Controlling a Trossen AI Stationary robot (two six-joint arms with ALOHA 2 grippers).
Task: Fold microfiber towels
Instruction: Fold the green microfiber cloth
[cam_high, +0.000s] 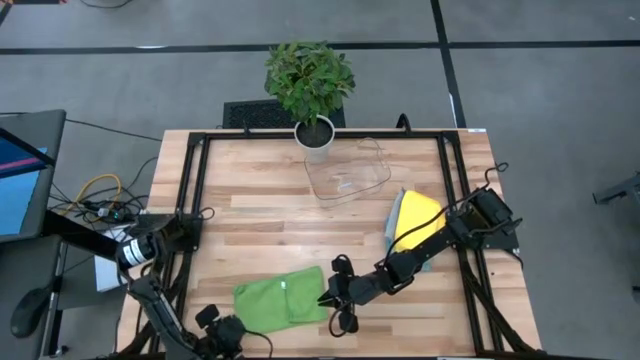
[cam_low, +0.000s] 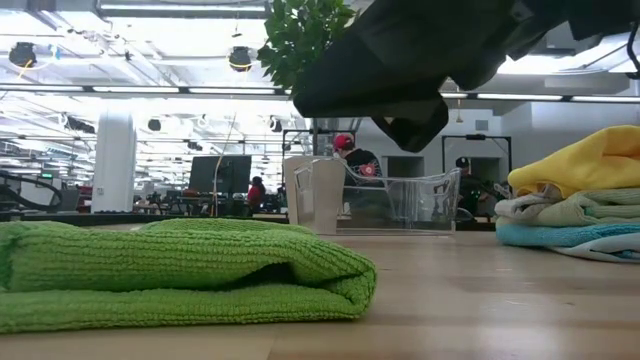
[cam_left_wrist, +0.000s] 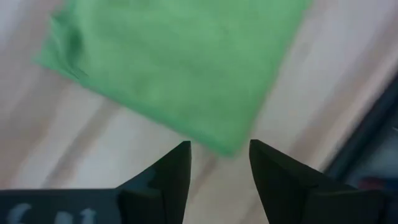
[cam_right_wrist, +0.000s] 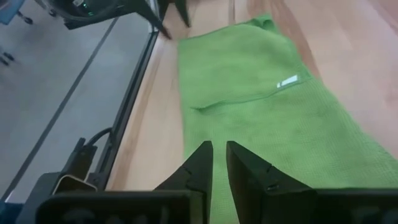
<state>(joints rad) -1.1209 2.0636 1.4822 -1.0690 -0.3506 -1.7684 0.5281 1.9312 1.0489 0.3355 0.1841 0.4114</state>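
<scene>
A folded green towel (cam_high: 282, 301) is laid on the counter (cam_high: 260, 200) near its front edge. The left gripper (cam_left_wrist: 219, 163) is held above one corner, fingers spread and empty. The right gripper (cam_right_wrist: 219, 163) is poised over the towel's other end, fingers narrowly parted, nothing pinched.

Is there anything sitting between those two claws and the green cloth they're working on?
Nothing visible does. The green towel lies folded on bare wood. The left gripper hovers just off one corner with its jaws apart, and the right gripper sits at the towel's opposite edge. The clear tray and towel stack sit well away.
</scene>
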